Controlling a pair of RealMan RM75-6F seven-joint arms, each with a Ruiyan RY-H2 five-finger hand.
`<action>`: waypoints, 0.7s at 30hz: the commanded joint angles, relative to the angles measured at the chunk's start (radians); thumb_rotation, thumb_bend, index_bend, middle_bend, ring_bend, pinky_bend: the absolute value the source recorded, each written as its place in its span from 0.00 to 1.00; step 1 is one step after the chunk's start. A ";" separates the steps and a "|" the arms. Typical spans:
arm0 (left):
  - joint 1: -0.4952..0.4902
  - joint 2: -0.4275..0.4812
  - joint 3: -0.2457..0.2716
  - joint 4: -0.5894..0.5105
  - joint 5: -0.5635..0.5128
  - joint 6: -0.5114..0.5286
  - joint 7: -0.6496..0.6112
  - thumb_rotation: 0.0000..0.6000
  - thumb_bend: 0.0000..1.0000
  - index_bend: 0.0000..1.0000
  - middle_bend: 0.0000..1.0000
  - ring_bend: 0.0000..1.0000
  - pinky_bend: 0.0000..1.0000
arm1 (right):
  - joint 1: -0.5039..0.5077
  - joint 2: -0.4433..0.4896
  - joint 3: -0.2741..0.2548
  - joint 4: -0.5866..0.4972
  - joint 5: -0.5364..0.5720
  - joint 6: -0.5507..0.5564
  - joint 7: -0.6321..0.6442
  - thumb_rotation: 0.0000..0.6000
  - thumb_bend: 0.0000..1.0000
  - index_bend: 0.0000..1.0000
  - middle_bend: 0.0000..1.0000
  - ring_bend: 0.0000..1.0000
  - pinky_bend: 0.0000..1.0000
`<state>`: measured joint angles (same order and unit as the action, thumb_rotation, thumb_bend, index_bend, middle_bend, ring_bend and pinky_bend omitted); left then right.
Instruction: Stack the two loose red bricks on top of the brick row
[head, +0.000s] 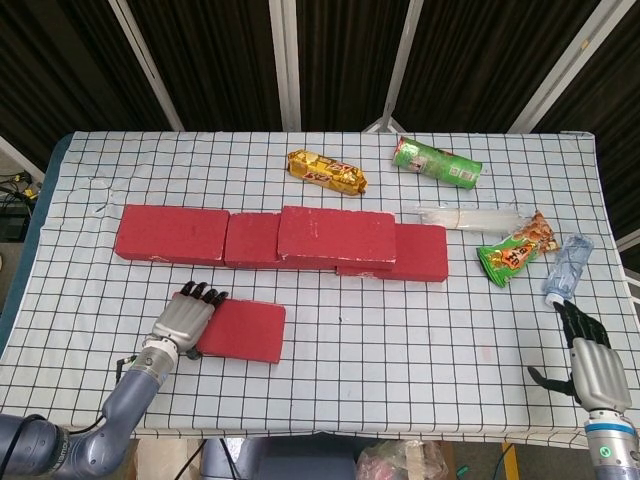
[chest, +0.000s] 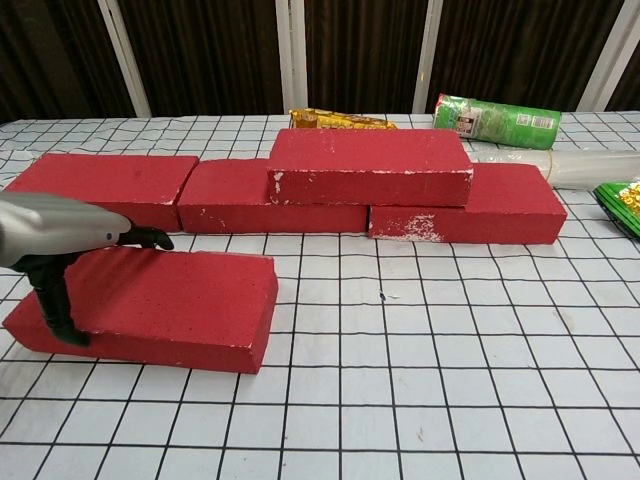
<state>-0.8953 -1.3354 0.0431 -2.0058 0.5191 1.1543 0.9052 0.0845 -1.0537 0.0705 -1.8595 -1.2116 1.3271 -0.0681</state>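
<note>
Partly hidden under my left hand (head: 183, 320), whose fingers (chest: 150, 238) grip its left end with the thumb down the near face, the loose red brick (head: 240, 331) lies on the checked worktop (head: 400, 340) just before the brick row (head: 280, 240), while my right hand (head: 590, 362) hangs spread, holding nothing.

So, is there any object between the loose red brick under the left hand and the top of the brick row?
Nothing visible is. Only bare checkered cloth lies between the loose brick, which the left hand grips at its left end, and the brick row. One brick is already stacked on the row, but its left part is free.
</note>
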 joint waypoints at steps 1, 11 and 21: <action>-0.005 0.001 0.000 0.000 -0.003 -0.002 0.002 1.00 0.00 0.03 0.13 0.00 0.00 | 0.000 0.000 0.001 -0.001 0.002 0.000 0.001 1.00 0.21 0.03 0.00 0.00 0.00; -0.001 0.028 -0.019 0.000 0.049 -0.007 -0.053 1.00 0.00 0.25 0.24 0.00 0.00 | 0.002 0.000 0.000 -0.004 0.003 -0.012 0.004 1.00 0.22 0.03 0.00 0.00 0.00; -0.034 0.106 -0.072 -0.009 -0.012 -0.069 -0.101 1.00 0.00 0.28 0.24 0.00 0.00 | 0.001 -0.008 0.004 -0.006 0.010 -0.004 -0.004 1.00 0.21 0.03 0.00 0.00 0.00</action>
<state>-0.9190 -1.2485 -0.0136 -2.0046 0.5187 1.0982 0.8144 0.0851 -1.0618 0.0745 -1.8655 -1.2018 1.3234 -0.0725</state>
